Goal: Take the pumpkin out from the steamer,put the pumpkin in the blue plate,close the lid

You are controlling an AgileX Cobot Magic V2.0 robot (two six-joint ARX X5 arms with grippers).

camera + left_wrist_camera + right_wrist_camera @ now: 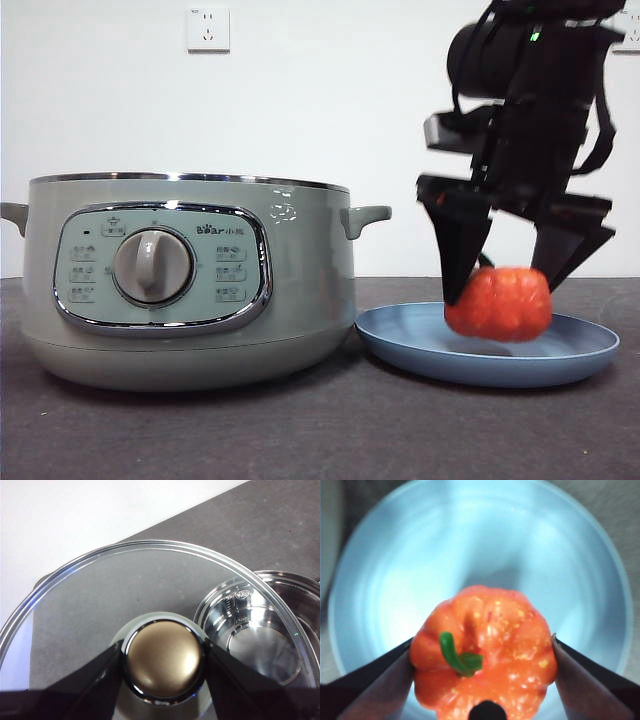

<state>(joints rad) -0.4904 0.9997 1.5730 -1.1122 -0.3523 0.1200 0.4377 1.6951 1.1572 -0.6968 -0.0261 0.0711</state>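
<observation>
My right gripper [500, 295] is shut on the orange-red pumpkin [498, 303] and holds it low over the blue plate [400, 338], to the right of the steamer [190, 290]. In the right wrist view the jaws [482, 655] press both sides of the pumpkin [490, 645], with its green stem up, over the plate [470, 540]. My left gripper [164, 660] is shut on the round knob of the glass lid [125, 580] and holds it lifted beside the open steamer [260, 630], whose shiny inside shows empty. The lid and the left gripper are out of the front view.
The steamer stands at the left of the dark grey table [330, 430], its right handle [365, 217] close to the plate's rim. A white wall with a socket [208, 28] is behind.
</observation>
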